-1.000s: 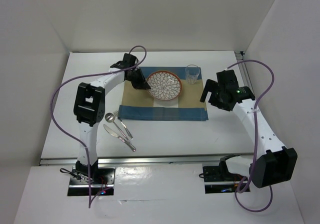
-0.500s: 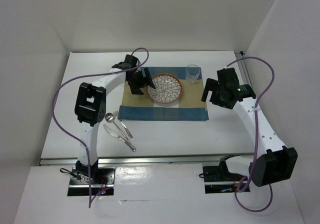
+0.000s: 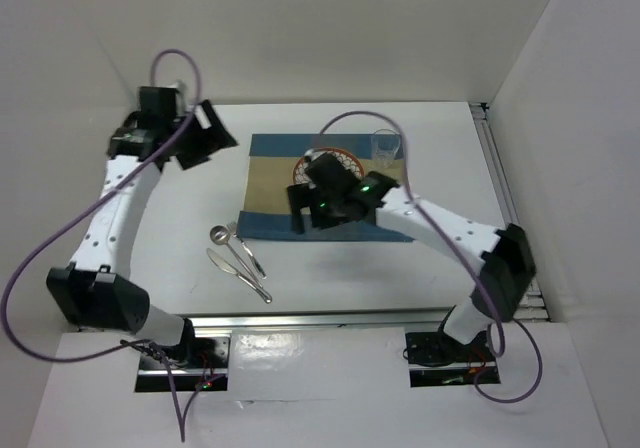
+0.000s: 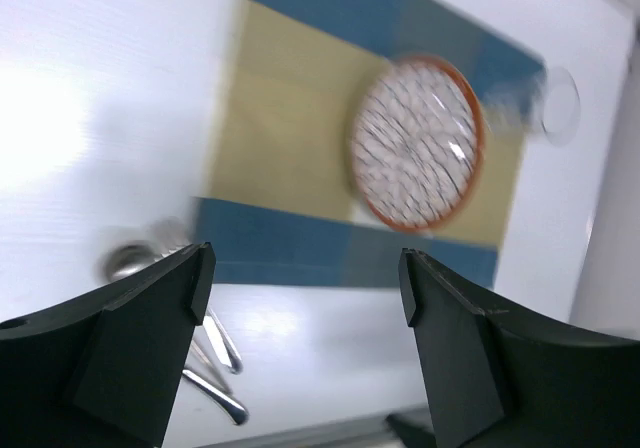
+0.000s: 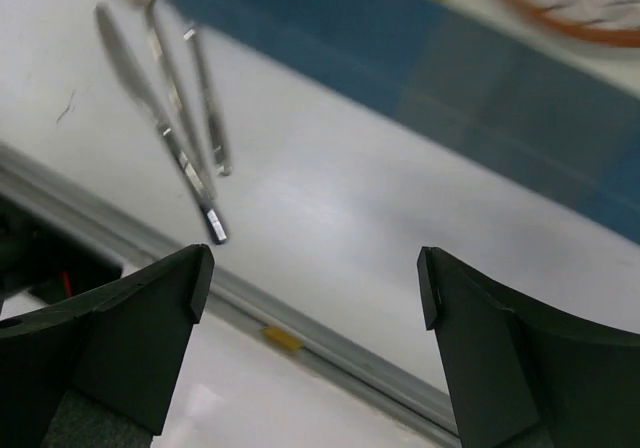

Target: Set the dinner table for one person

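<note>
Dinner table (image 3: 350, 268): white top under everything, metal rail along near edge.
Placemat (image 3: 265, 180): centre, toward far edge.
Left gripper (image 4: 305, 268): released, empty, above far-left corner.
Right gripper (image 5: 315, 268): released, empty, over placemat's near edge.
Plate (image 4: 418, 143): on placemat.
Cutlery (image 3: 238, 258): beside placemat's near-left corner.
Glass (image 3: 384, 145): placemat's far edge, right of plate.

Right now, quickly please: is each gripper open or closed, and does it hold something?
Left gripper: open, holding nothing.
Right gripper: open, holding nothing.
</note>
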Robot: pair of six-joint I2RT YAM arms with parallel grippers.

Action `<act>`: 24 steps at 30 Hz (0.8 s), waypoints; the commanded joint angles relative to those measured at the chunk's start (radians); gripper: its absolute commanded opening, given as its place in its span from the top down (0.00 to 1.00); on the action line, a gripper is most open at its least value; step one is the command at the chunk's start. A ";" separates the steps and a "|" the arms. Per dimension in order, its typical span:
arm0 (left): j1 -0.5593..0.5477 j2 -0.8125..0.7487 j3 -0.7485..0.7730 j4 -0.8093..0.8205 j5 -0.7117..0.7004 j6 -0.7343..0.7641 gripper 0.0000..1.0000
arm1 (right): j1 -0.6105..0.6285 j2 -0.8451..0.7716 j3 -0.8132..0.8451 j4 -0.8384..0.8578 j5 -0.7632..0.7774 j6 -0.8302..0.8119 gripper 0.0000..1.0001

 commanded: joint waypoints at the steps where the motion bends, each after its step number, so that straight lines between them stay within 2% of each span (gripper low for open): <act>1: 0.155 -0.040 0.003 -0.199 0.003 0.106 0.08 | 0.138 0.136 0.074 0.112 0.040 0.134 0.05; 2: 0.178 -0.061 0.018 -0.231 -0.025 0.121 0.08 | 0.182 0.165 0.087 0.141 0.040 0.134 0.07; 4: 0.223 -0.093 0.031 -0.276 -0.132 0.121 0.00 | 0.223 0.263 0.127 0.239 0.028 0.090 0.11; 7: 0.284 -0.170 -0.015 -0.299 -0.165 0.085 0.00 | 0.261 0.432 0.274 0.220 0.069 0.061 0.19; 10: 0.306 -0.260 -0.093 -0.262 -0.107 0.054 0.00 | 0.270 0.568 0.394 0.220 0.079 0.035 0.23; 11: 0.316 -0.277 -0.112 -0.247 -0.081 0.054 0.00 | 0.270 0.601 0.428 0.198 0.079 0.035 0.26; 12: 0.316 -0.288 -0.133 -0.233 -0.055 0.054 0.00 | 0.270 0.662 0.497 0.153 0.088 0.035 0.33; 14: 0.316 -0.298 -0.155 -0.224 -0.007 0.045 0.00 | 0.258 0.713 0.573 0.111 0.097 0.047 0.38; 21: 0.336 -0.276 -0.173 -0.238 0.004 0.074 0.00 | 0.247 0.790 0.608 0.078 0.085 0.038 0.49; 24: 0.336 -0.285 -0.195 -0.227 0.013 0.074 0.00 | 0.247 0.799 0.577 0.091 0.076 0.038 0.49</act>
